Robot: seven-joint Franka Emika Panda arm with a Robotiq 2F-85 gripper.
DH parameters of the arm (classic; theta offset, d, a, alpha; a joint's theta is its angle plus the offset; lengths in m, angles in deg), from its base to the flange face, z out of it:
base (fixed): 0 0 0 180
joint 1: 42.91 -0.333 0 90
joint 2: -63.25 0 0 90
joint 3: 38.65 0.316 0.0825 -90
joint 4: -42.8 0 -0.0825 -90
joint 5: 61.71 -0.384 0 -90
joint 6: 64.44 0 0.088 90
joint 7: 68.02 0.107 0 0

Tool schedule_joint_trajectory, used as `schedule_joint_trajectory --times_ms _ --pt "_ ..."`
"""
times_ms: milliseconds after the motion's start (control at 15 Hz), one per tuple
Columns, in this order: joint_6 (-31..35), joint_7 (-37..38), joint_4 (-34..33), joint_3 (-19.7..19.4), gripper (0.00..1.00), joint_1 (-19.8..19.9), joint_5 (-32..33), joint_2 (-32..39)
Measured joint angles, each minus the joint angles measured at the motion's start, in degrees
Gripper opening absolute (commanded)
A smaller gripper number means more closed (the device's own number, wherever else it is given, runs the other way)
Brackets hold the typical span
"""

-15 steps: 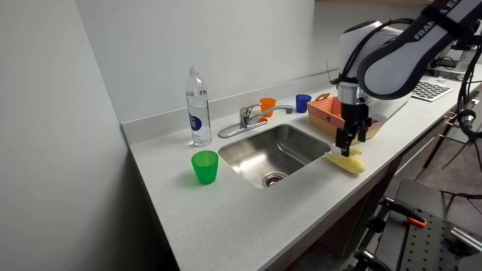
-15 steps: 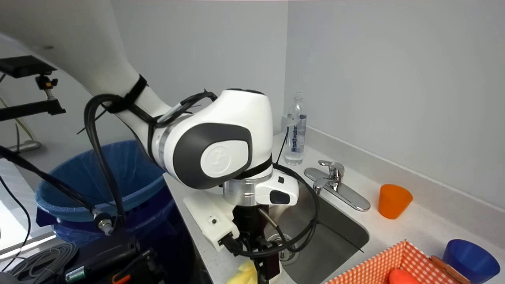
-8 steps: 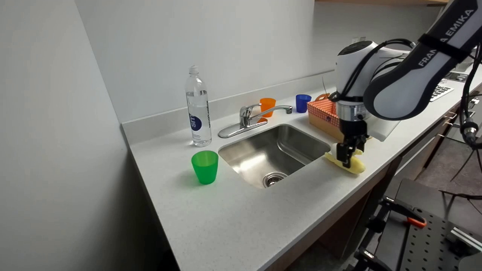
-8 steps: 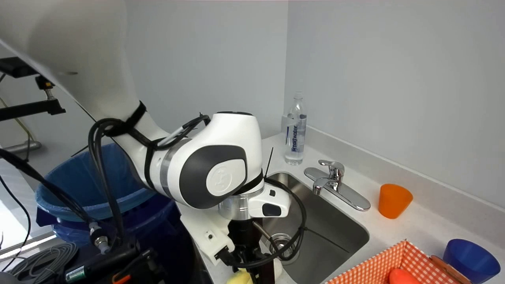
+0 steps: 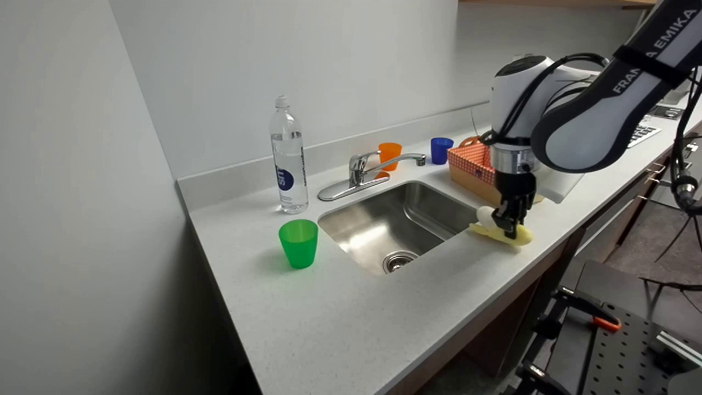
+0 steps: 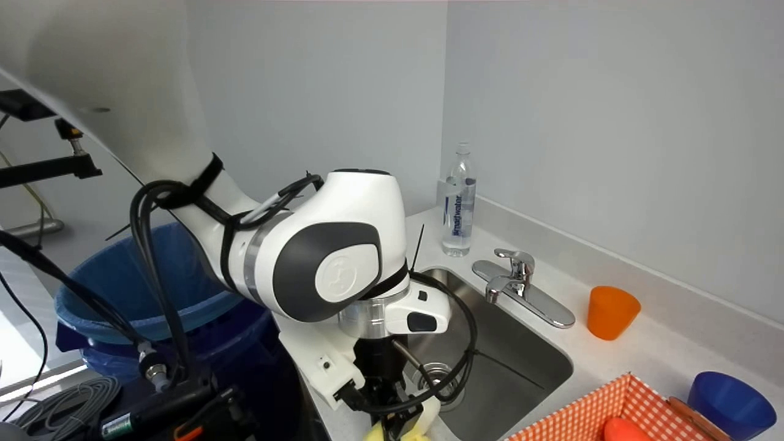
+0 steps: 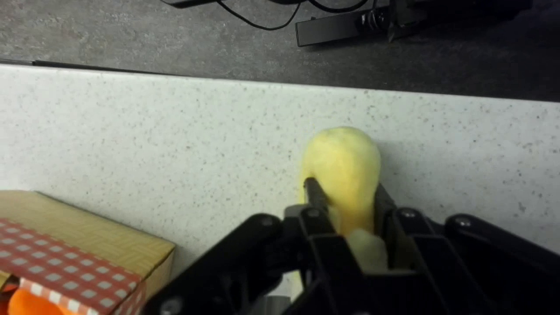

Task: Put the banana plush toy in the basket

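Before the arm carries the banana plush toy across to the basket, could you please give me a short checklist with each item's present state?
1. Gripper closed on the banana plush toy: ok, it is pinched from both sides in the wrist view.
2. Load raised above the rim of the basket: not ok, the toy is low, by the countertop.
3. Opening of the basket facing up: ok.
4. Room inside the basket: cannot tell, as an orange-red object lies in it and part of the interior is hidden.
5. Green cup out of the way: ok, it stands across the sink from the toy.
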Motion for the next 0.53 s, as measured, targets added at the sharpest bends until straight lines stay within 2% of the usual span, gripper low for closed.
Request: schedule_joint_trajectory --times_ms 333,533 --pt "-0.65 -7.89 -0.99 -0.09 0.02 0.0 -8.01 -6.28" --pt "-3.32 -10.66 -4.18 -0.09 0.02 0.0 -11.37 -9.25"
